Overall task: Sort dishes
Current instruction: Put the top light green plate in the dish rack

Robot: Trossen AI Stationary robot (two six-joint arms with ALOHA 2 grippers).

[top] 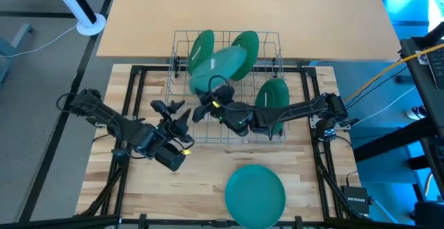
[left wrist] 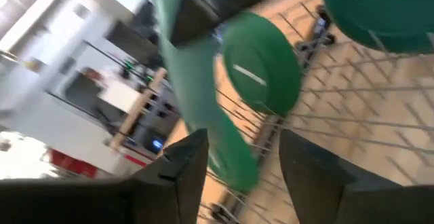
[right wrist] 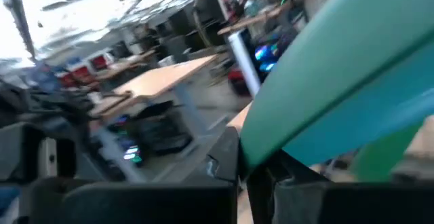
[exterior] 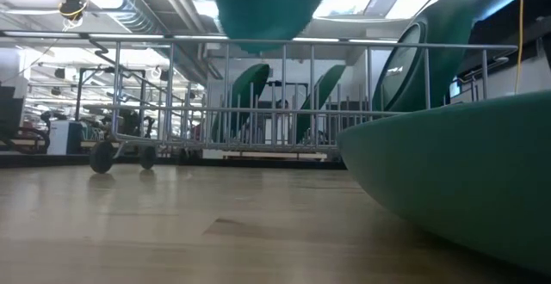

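high view shows the whole layout: wire rack (top: 227, 83) sits across the seam between the light tabletop and the wooden worktop (top: 104, 125). two green plates stand on edge at the rack's far side (top: 202, 47) (top: 246, 43), another stands on edge in the near right part (top: 273, 96), and one teal plate (top: 255, 196) lies flat on the worktop near the front edge, well apart from the rack.

right tool (top: 214, 98) reaches in over the rack from the right and is pinched on the rim of a teal plate (top: 220, 68) held tilted above the rack's middle. right wrist view confirms it close up: fingers pressed together on the plate's edge (right wrist: 325, 95), the rest of that view is blurred room.

left tool (top: 173, 111) is at the rack's near left corner, fingers spread, holding nothing. left wrist view shows its two dark fingers (left wrist: 183, 166) apart, with the held plate's edge (left wrist: 196, 95) just beyond the gap and a standing green plate (left wrist: 261, 64) behind it in the rack wires; contact with the held plate cannot be told.

low view alone shows the flat plate (exterior: 456, 181) huge at the right foreground, the rack (exterior: 284, 103) behind with plates upright, and the held plate's lower edge (exterior: 271, 9) hanging above the rack's top rail. neither tool is visible there.
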